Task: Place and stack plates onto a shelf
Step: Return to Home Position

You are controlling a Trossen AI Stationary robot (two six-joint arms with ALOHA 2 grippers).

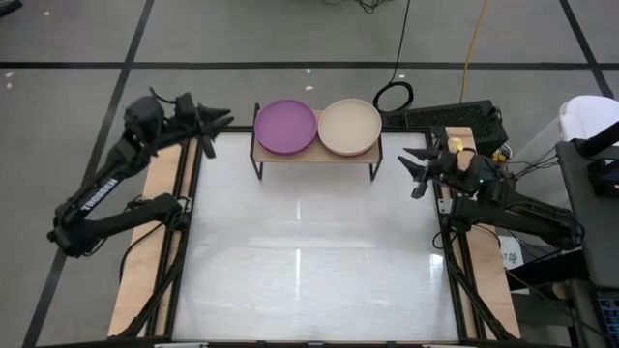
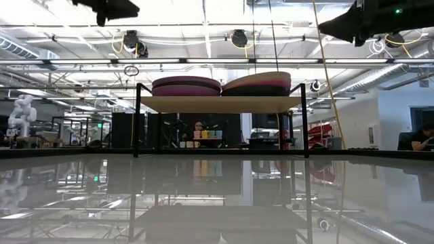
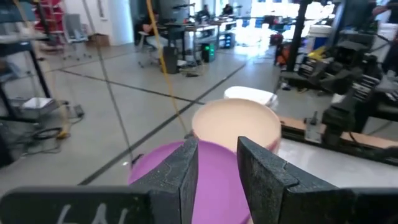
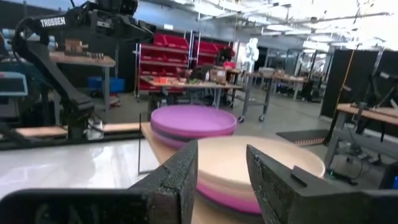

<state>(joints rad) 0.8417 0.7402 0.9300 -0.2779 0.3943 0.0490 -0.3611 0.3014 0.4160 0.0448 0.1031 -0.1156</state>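
Note:
The shelf (image 1: 314, 158) stands at the table's far middle, its wooden board (image 2: 217, 104) on thin black legs. On it rest two stacks of plates: on the left a stack with a purple plate on top (image 1: 285, 127) (image 2: 186, 86) (image 4: 193, 119), on the right a stack with a beige plate on top (image 1: 349, 127) (image 2: 258, 83) (image 3: 236, 124). My left gripper (image 1: 215, 130) (image 3: 217, 180) hovers open and empty beside the shelf's left end. My right gripper (image 1: 411, 172) (image 4: 222, 180) hovers open and empty off the shelf's right end.
The white tabletop (image 1: 309, 251) stretches from the shelf to the near edge, with wooden strips (image 1: 145, 242) along both sides. A black device (image 1: 455, 118) and cables (image 1: 395, 95) lie beyond the far right corner. A white object (image 1: 590, 121) stands at the right.

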